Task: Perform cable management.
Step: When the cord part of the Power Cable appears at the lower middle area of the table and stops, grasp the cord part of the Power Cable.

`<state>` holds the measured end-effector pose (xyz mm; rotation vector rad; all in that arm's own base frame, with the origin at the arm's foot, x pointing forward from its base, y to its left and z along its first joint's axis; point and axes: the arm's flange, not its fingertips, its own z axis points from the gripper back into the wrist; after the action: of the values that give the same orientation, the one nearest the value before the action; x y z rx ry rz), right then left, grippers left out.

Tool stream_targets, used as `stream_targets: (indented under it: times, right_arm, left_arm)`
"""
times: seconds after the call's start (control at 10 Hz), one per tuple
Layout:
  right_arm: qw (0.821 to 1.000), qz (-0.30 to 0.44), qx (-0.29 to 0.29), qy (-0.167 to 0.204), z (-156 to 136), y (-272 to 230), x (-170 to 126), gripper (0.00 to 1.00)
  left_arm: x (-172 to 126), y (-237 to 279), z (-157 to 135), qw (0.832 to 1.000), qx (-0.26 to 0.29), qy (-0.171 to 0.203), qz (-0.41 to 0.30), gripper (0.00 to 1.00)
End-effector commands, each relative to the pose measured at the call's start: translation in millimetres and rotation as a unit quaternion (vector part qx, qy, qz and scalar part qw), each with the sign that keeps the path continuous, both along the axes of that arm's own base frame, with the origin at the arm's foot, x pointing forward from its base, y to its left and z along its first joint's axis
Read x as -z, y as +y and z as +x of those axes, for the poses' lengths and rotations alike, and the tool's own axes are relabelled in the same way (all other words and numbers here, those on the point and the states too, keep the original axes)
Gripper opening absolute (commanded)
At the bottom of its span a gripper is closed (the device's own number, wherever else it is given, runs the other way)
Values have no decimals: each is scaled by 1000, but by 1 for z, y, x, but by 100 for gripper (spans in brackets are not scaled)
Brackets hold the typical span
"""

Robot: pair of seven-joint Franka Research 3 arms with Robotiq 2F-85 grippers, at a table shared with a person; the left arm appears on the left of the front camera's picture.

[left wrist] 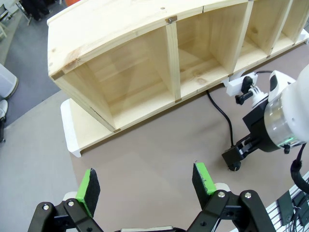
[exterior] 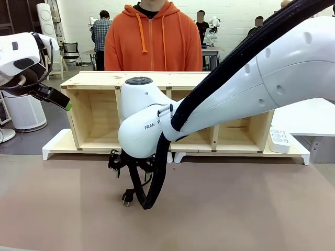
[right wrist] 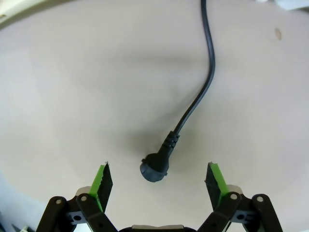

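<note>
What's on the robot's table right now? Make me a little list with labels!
cable: black, lying loose on the table, running toward the wooden shelf
plug: flat on the table, nothing touching it
right tool: open, pointing down at the plug, not gripping it
left tool: open, empty, raised near the shelf's end
person: standing behind the shelf

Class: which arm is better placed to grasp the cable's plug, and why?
Right. The right gripper is open over the cable's plug, which lies below its fingers; the left gripper hangs raised near the shelf's end.
</note>
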<state>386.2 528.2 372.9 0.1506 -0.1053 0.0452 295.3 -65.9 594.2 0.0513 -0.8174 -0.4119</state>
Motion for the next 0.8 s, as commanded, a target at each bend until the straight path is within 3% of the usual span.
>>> stream_targets:
  times: [0.0,0.2,0.3,0.7]
  right_arm:
    - [999,-8,42,29,-4,7,-2,100]
    - [994,-35,98,45,-7,6,11,100]
    - [991,-56,118,37,-3,6,20,100]
    - [993,-39,109,31,21,13,60,100]
  left_arm:
    - [0,0,1,1000,-1,-3,-1,100]
    - [0,0,1,1000,-1,-3,-1,100]
    - [0,0,1,1000,-1,-3,-1,100]
    - [0,0,1,1000,-1,-3,-1,100]
